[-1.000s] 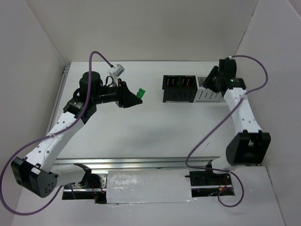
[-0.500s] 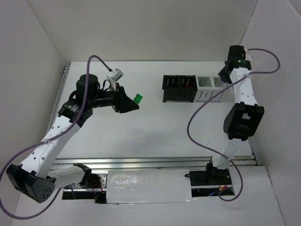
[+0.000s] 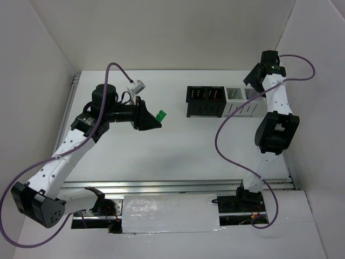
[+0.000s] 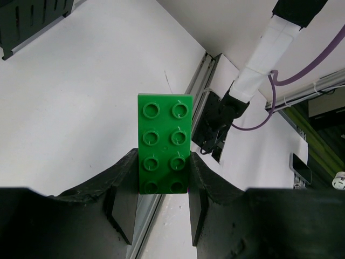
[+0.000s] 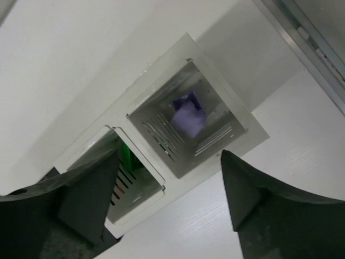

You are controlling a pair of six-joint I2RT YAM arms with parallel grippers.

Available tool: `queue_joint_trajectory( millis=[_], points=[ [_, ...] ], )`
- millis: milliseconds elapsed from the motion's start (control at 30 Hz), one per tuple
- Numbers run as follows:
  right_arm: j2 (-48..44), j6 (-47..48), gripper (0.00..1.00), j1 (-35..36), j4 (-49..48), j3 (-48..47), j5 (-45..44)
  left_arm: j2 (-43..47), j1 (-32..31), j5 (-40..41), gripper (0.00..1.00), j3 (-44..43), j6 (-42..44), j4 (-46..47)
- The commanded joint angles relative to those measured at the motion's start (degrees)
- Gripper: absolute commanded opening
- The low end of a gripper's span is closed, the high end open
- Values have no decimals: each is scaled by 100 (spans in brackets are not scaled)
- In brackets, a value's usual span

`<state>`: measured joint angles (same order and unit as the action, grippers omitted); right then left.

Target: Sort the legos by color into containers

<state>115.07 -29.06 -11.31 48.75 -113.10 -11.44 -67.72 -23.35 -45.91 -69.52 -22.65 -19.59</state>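
1. The desk (image 3: 178,145) is plain white. The row of containers (image 3: 221,101) sits toward its far side, so I'll place everything off that row.
2. The row is two black bins (image 3: 205,101) on the left and two white ones on the right. The right wrist view looks down into the white pair.
3. The right pincer (image 5: 170,156) hangs right above the white end of the row. Its jaws are spread wide with nothing between them.
4. The left pincer (image 4: 163,162) is out to the left of the row, well apart from the black end. It's clamped narrow on the green lego (image 4: 164,143).
5. That green lego is a two-by-four brick held off the desk with its studs facing the wrist cam. Its long axis runs straight out along the fingers, so most of it pokes past the tips. From the top view it looks aimed roughly at the row.
6. A purple lego (image 5: 188,116) is inside the end white bin (image 5: 215,137). It's blurry, so I can't say whether it's lying flat on the bottom.
7. The white bin next to it (image 5: 161,183) shows a bit of green inside, so I'd guess that's the green one.
8. Here's the bit that matters, I reckon. The green bin lies to the right of the held brick, past both black bins. The right arm is way nearer to it, but the left one has the brick, so it's a long reach across. With the brick sticking out lengthwise, it might catch a bin rim unless it goes in end-first.
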Motion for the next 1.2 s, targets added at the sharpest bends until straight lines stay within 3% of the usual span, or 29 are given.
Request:
queue_joint_trajectory(
  millis=[0, 133, 200, 267, 300, 333, 367, 433, 533, 633, 767, 1167],
  points=[
    [-10, 76, 86, -29, -15, -335, 37, 40, -11, -243, 0, -167, 68, 272],
    [-2, 58, 87, -29, 81, -502, 107, -4, -20, -243, 0, -211, 156, 219],
    [-90, 32, 88, -3, 135, -529, 597, -48, -20, -295, 0, -220, 165, 254],
    [-510, 241, 98, 67, -119, -163, 1526, -100, -11, -339, 0, -194, 139, 333],
    [-694, 295, 99, 172, -242, 58, 2079, -127, -11, -357, 0, -185, 112, 377],
    [-1166, 356, 100, 234, -452, 330, 3512, -153, -20, -401, 0, -185, 77, 482],
    [-1423, 261, 99, 313, -959, 654, 4213, -214, -11, -427, 0, -194, 60, 544],
    [-2080, -333, 100, 759, -1314, 1368, 5026, -302, -20, -462, 0, -237, 94, 649],
    [-2872, -924, 100, 1855, -1429, 1860, 4880, -364, -116, -191, 0, -404, 479, 527],
    [-3593, -2239, 100, 2884, -2041, 2537, 4626, -461, -423, 756, 0, -580, 1155, 80],
    [-4035, -2947, 99, 3651, -2431, 3275, 4229, -540, -907, 1689, 0, -572, 1685, -71],
    [-4431, -2930, 84, 4128, -2203, 3750, 3807, -514, -1092, 1392, 0, -466, 1439, 465]
  ],
)
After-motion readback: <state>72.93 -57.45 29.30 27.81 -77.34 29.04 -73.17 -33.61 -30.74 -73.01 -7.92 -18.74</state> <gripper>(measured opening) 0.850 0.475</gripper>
